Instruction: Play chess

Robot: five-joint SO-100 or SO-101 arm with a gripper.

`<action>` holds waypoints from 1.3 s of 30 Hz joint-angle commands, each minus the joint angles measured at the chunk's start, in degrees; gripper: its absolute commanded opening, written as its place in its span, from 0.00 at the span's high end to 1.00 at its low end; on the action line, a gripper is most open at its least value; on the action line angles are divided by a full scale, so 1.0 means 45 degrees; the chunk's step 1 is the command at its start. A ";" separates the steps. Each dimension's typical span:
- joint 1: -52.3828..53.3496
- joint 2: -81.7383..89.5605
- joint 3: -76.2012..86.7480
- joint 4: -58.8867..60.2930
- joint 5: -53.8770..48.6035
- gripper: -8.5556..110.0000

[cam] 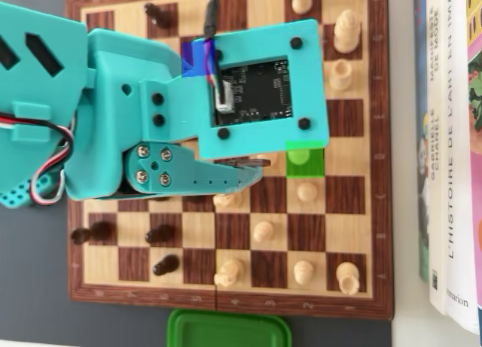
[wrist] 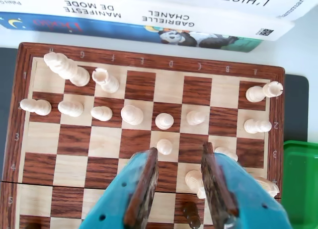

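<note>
The wooden chessboard (wrist: 89,154) fills the wrist view. Pale pawns line one rank, among them one at mid-board (wrist: 164,120), and another pale pawn (wrist: 164,146) stands one square nearer. My gripper (wrist: 180,148) hangs above the board, nearly closed, with nothing held. Below the gap between its fingers stand a pale piece (wrist: 194,179) and a dark piece (wrist: 191,215). In the overhead view the teal arm (cam: 151,114) covers the board's middle. Dark pieces (cam: 160,234) stand at the left and pale pieces (cam: 305,191) at the right. A green-tinted square (cam: 305,157) and a blue-tinted square (cam: 194,59) show.
A green container (cam: 230,328) (wrist: 300,179) sits just off one board edge. Stacked books (cam: 444,136) (wrist: 164,15) lie along the pale side. Taller pale pieces (wrist: 67,67) stand on the back rank.
</note>
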 commanded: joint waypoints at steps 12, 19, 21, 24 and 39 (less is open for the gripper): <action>-0.0039 0.5625 0.5605 -0.6543 0.0098 0.81; -0.0039 0.8027 0.8984 -1.1348 0.0098 0.81; -0.0039 0.8613 0.9746 -1.2617 0.0098 0.81; -0.0059 0.9414 1.0684 -1.4492 0.0098 0.81; -0.0176 1.4297 1.4531 -2.0898 0.0078 0.81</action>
